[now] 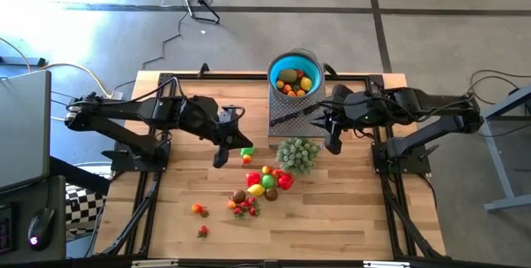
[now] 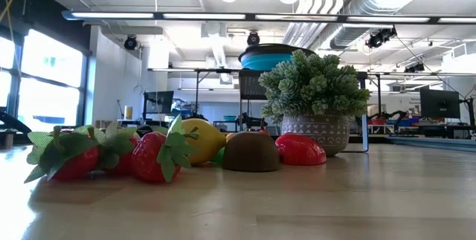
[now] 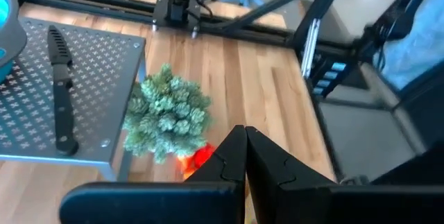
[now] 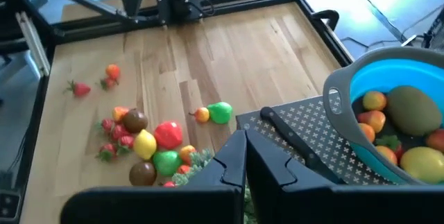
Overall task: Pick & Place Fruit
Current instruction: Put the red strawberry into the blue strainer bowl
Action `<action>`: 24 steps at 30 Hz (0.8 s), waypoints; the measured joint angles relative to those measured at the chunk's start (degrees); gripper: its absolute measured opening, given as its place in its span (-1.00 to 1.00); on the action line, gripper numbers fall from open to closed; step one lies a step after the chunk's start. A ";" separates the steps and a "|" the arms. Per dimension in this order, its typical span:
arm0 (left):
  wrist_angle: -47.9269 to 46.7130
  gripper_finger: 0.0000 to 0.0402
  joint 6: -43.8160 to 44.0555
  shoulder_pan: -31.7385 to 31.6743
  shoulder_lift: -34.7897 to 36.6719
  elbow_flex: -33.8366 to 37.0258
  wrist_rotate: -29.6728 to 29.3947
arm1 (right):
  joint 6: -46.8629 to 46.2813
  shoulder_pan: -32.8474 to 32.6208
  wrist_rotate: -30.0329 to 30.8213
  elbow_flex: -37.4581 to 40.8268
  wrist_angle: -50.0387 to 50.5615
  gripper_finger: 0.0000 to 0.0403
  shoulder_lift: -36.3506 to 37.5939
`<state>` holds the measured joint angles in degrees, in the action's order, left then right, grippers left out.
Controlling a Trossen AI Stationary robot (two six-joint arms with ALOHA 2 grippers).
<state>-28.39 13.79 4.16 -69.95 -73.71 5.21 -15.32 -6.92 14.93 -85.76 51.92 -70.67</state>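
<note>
Blue bowl (image 1: 294, 73) already holds several fruits, while more fruit (image 1: 264, 181) lies well below it beside the plant (image 1: 297, 153), probably awaiting pickup, with the left gripper (image 1: 221, 160) and right gripper (image 1: 334, 146) both closed, empty, above the table.

Both arms extended over the table, grippers closed and empty.
The left arm is reaching in from 9 o'clock, its left gripper (image 1: 221, 159) pointing toward 5 o'clock, fingers (image 3: 232, 156) pressed together. The right arm is reaching in from 3 o'clock, its right gripper (image 1: 333, 146) pointing toward 9 o'clock, fingers (image 4: 236, 158) likewise together.
</note>
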 joint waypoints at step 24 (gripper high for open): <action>32.04 -1.00 -0.64 3.48 -4.43 9.53 -2.81 | -3.41 0.07 0.11 0.01 -2.94 -0.99 -0.02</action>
<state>3.65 13.16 7.64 -74.38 -64.18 2.40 -18.73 -6.85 15.04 -85.75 48.98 -70.70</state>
